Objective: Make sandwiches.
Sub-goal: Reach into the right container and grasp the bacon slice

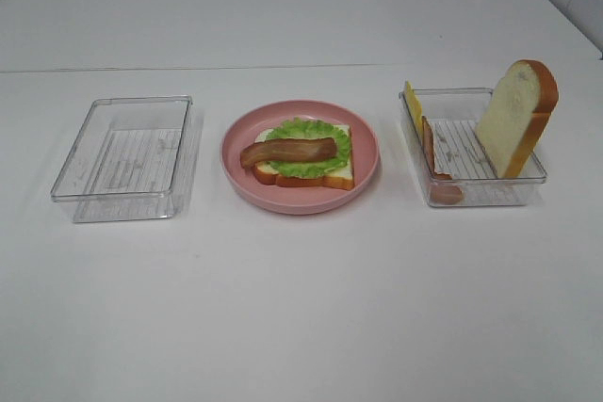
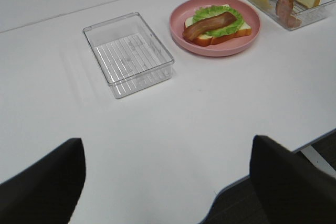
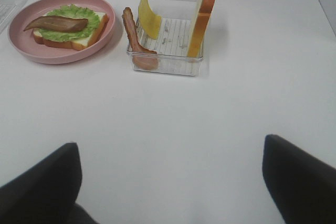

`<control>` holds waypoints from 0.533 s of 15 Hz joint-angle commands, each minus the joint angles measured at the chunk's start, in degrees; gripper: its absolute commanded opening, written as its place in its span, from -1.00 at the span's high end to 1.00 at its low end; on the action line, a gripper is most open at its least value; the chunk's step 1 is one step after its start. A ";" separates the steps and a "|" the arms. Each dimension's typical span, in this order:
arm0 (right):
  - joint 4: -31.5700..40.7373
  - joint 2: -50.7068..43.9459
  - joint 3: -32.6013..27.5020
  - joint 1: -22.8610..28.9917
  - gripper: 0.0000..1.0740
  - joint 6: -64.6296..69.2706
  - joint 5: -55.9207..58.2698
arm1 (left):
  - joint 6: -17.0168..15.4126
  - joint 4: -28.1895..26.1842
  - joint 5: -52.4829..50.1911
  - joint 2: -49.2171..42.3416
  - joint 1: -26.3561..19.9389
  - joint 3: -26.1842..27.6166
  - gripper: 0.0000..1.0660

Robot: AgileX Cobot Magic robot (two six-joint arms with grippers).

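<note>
Pink round plate; ruffled green lettuce, wavy bacon strip.

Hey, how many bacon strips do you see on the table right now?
2. One bacon strip lies on the lettuce on the pink plate; the other strip leans inside the right clear tray, beside the cheese. None seems hidden.
</note>
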State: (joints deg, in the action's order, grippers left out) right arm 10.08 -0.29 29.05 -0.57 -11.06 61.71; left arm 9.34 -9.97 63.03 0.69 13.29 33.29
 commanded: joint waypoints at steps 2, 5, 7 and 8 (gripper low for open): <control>-0.17 1.26 0.63 -0.46 -0.63 4.76 -2.75 | 0.46 0.29 -0.29 -2.29 0.06 -3.04 -0.53; 1.38 7.10 1.09 -0.46 -0.63 5.61 -9.45 | 0.40 0.52 -2.81 -2.29 0.06 -4.58 -0.53; 5.04 19.25 1.83 -0.46 -0.63 5.04 -18.22 | -1.89 0.52 -2.92 -2.23 0.06 -4.58 -0.53; 5.73 24.64 2.75 -0.46 -0.63 5.04 -20.23 | -2.23 0.52 -2.98 -2.23 0.06 -4.58 -0.53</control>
State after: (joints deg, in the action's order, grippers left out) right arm 14.95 21.72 30.88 -0.57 -6.02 44.35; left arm 7.96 -9.63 60.85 -0.34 13.29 28.99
